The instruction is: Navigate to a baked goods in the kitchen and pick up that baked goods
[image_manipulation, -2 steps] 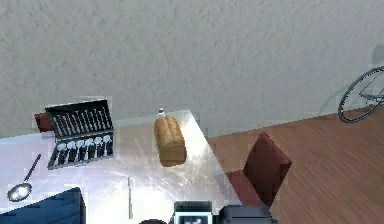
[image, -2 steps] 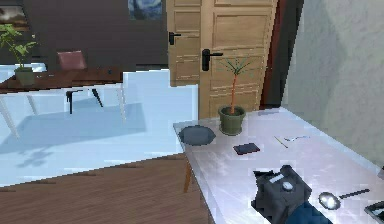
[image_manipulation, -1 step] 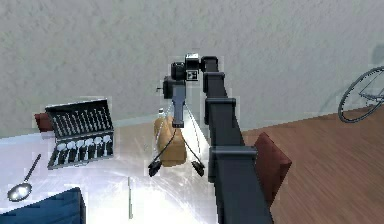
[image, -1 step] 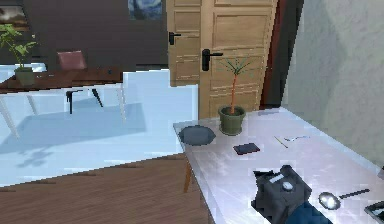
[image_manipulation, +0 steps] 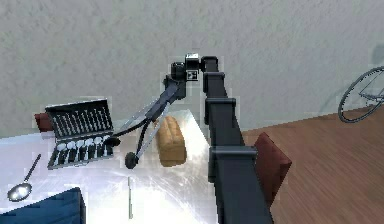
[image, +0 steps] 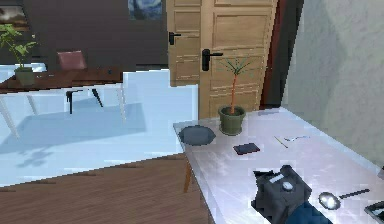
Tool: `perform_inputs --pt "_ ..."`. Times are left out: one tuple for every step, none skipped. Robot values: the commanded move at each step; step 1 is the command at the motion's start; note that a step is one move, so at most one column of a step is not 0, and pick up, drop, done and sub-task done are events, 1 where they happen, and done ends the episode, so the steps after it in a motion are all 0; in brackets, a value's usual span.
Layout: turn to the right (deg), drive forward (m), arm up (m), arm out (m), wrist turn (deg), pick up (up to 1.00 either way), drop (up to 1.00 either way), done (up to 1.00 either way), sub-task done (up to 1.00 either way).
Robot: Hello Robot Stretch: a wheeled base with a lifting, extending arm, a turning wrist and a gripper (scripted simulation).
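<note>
Dark arm bar (image_manipulation: 228,140) rises over the bench (image_manipulation: 170,195); a bread loaf (image_manipulation: 172,142) lies just right of the jaws, whose state and hold I cannot tell.

text: none legible | labels: none | numbers: none | signs: none

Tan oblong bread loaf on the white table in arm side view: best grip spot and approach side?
Best guess: grip the tan oblong bread loaf across its narrow width, near mid-length, from above. It lies flat on the white table, long axis running up the picture, both long flanks free. The gripper shows left of it in the arm side view.
</note>
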Motion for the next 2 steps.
perform_inputs --pt "0.0 0.0 0.0 0.0 45.0 0.0 0.0 0.0 0.0" --pt "0.0 0.0 0.0 0.0 45.0 0.0 0.0 0.0 0.0"
